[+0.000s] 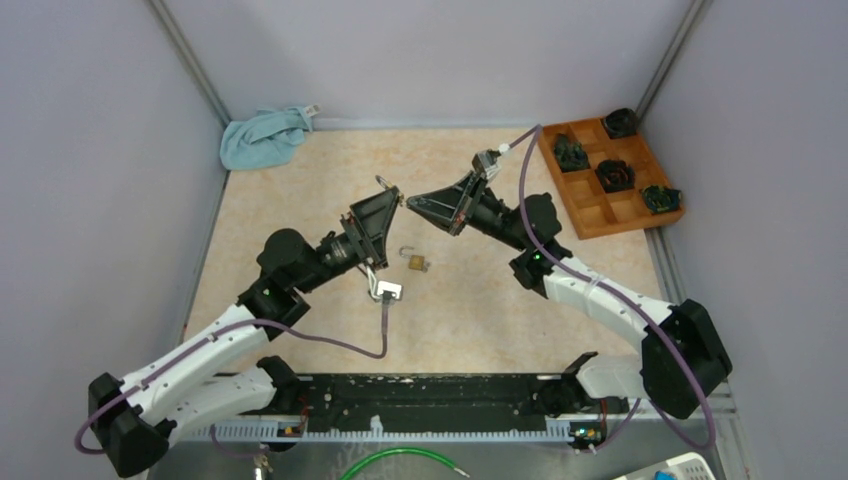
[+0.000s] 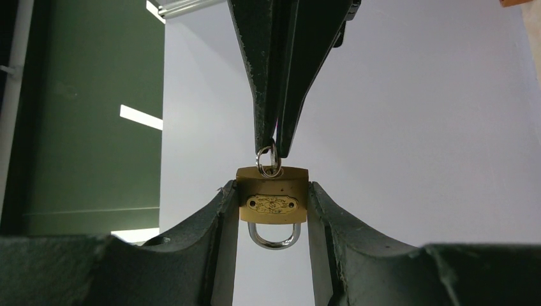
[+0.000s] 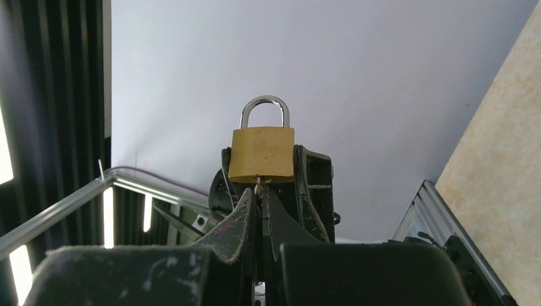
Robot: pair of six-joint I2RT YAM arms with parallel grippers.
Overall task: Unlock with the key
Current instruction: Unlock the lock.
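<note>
Left gripper (image 2: 273,192), jaws partly open, clamps the brass padlock (image 3: 262,153) by its sides, aloft over the middle of the table (image 1: 300,190), while the right gripper (image 3: 260,194), fully closed, pinches the key (image 3: 258,183) at the padlock's base.

Your padlock (image 2: 272,194) has a smooth, satin brass body and a shackle (image 2: 274,237) of bright polished metal. The key (image 3: 258,183) shows a bright silvery ring. The right gripper (image 2: 273,150) is matt black, grainy and scuffed pale at the edges, probably plastic. Your tabletop (image 1: 300,200) looks matt and mottled, the cloth (image 1: 262,138) is soft crumpled fabric, and the tray (image 1: 600,215) is bare wood.
</note>
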